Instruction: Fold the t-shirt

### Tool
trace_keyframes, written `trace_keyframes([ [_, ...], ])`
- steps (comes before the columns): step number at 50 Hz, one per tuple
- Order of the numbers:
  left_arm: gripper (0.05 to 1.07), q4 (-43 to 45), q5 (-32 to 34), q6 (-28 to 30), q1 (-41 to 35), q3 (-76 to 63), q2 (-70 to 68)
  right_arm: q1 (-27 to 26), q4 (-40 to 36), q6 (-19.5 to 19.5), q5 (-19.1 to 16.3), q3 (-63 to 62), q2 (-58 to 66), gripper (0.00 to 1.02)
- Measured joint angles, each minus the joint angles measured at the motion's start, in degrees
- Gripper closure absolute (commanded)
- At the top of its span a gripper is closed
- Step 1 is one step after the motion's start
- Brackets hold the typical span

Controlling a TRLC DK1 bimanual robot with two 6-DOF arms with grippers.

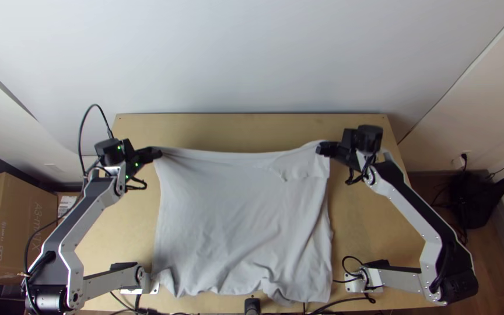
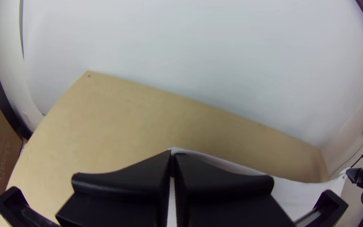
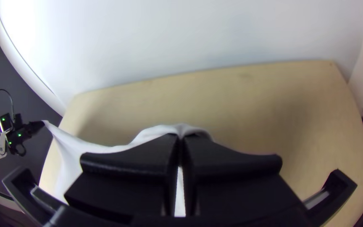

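T-shirt (image 1: pixel 240 216) is gripped at both ends of its far edge. Left tool (image 1: pixel 157 153): closed on the far-left corner. Right tool (image 1: pixel 322 149): closed on the far edge near its right end, with a bit of cloth bunched up at the tips in the right wrist view. Between the two, the edge runs fairly taut with a shallow sag and looks lifted off the table (image 1: pixel 368 224). A loose flap (image 1: pixel 294 168) hangs over the body just beside the right tool. Body is spread toward the near side of the table, with soft creases through the middle. Near hem (image 1: pixel 223 290) is wavy, and its left corner is kinked close to the left arm's base (image 1: pixel 139 280).

Step in hand, my read: tension and square up the shirt, then fold. To do it well: match both tools in height and depth, add just enough outward pull to kill the sag, then draw away from the bases a little so the near creases flatten. Go easy on the right, since that bunched grip may slip or skew the edge. Sort the flap first or it gets trapped as a lump. If folding far edge to near, move both together, low and slow, and lay the cloth down before releasing.
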Motion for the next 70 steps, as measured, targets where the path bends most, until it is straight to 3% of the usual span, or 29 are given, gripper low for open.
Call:
trace_keyframes([
  [11,1.05,-5.1,0.0,0.0,0.1,19.8,-0.9,-1.0,-2.9,0.2,0.0,16.7,-0.9,1.00],
  [22,1.05,-11.5,0.0,0.0,0.1,33.5,-4.9,-1.9,-8.6,0.4,0.0,25.4,-5.4,1.00],
  [47,1.05,-27.6,0.0,0.1,3.0,42.9,-35.0,2.6,-33.0,0.6,-0.4,39.6,-34.1,1.00],
  [57,1.05,-36.1,0.0,0.2,3.5,54.2,-39.2,2.8,-40.5,1.5,-0.7,51.7,-34.4,1.00],
  [70,1.05,-41.0,0.0,-0.9,3.1,58.4,-38.3,2.8,-42.0,3.1,-1.3,62.5,-29.3,1.00],
])
